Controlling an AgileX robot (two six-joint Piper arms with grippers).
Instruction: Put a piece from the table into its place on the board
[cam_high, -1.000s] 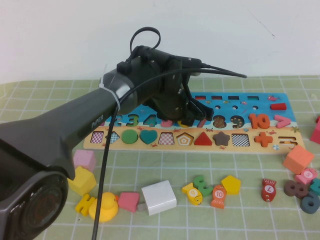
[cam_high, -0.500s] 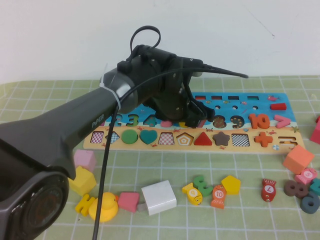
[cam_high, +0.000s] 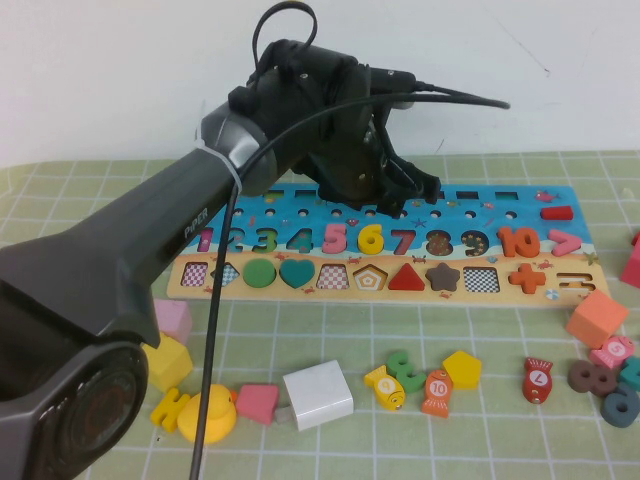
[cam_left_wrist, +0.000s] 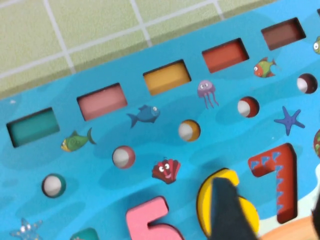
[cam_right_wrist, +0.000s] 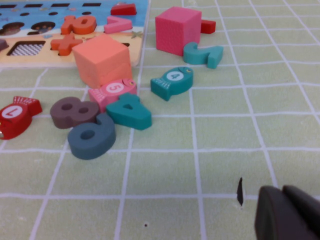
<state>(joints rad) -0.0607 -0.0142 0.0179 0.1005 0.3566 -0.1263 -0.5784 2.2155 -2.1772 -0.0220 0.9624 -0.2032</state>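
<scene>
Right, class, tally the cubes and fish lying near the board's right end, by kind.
Cubes: 2 (orange cube, pink cube)
Fish: 3 (red fish, pink fish, teal fish)
Total: 5
Left claw open above board; right claw high over mat.

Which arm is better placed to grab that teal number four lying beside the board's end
Right. The right end effector sits high over the mat near the teal numeral four; the left end effector hovers over the board's middle.

High view and both wrist views share the board (cam_high: 560, 262).
</scene>
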